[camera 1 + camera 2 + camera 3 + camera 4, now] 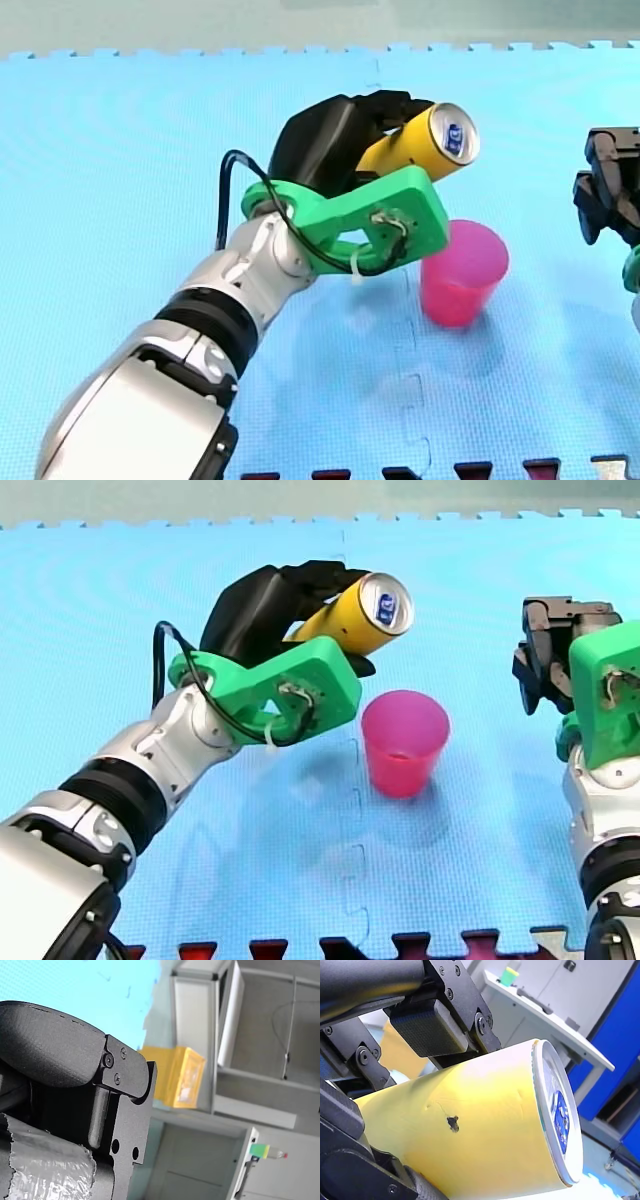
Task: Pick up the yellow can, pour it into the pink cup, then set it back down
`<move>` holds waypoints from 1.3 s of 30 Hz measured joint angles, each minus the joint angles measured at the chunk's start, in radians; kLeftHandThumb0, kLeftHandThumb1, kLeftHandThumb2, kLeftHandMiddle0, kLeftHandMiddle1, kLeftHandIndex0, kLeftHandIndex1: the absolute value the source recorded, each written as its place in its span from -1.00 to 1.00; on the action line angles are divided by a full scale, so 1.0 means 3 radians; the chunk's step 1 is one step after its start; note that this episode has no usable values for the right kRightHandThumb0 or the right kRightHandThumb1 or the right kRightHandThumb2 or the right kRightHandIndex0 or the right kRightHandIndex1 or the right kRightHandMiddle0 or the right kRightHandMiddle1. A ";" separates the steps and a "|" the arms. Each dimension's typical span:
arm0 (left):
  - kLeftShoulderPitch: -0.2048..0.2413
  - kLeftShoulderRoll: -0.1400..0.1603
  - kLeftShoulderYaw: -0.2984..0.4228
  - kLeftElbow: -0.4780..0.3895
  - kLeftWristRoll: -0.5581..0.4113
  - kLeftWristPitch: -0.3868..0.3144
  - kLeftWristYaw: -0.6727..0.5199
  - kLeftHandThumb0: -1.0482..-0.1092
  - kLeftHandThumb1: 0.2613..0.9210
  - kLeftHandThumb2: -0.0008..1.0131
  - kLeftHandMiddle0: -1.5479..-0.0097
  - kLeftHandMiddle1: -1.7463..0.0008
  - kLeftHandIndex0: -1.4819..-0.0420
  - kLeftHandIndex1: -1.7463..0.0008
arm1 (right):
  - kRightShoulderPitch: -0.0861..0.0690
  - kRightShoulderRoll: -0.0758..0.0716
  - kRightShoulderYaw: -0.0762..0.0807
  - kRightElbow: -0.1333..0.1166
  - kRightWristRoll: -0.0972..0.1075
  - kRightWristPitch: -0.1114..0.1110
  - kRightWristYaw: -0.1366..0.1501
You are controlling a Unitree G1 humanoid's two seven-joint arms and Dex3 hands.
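The left hand is matte black and hard-shelled. It is closed around a smooth yellow metal can, lightly dented and dark-flecked, which tilts with its silver-rimmed blue top raised, above and just left of a pink tapered plastic cup. The cup stands upright on the blue textured foam puzzle mat. The right hand holds nothing, off to the cup's right.

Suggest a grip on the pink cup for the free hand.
Grip the pink cup around its side wall below the rim, coming from the robot's right. It stands upright, open-topped, tapering to the base, so a side wrap seems safest. The right hand, holding nothing, is on that side; the left hand holds the tilted yellow can on the other.
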 measured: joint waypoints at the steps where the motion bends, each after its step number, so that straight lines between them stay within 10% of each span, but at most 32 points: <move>1: 0.0000 0.0000 -0.0011 0.0000 0.0016 0.0001 0.0011 0.16 0.73 -1.00 -0.77 1.00 -0.56 0.99 | 0.0000 0.0001 0.0000 0.0000 0.0000 0.0000 0.0000; 14: -0.0073 0.0073 -0.0684 0.0046 0.0818 0.0500 0.0767 0.28 0.80 -0.99 -0.82 0.96 -0.66 0.97 | -0.0001 0.0011 0.0019 -0.0005 -0.0002 0.0002 -0.0015; 39: -0.0075 0.0104 -0.0887 0.0058 0.0886 0.0568 0.0891 0.39 0.80 -1.00 -0.73 0.94 -0.59 1.00 | -0.0006 0.0015 0.0023 -0.0003 -0.0005 0.0028 0.0009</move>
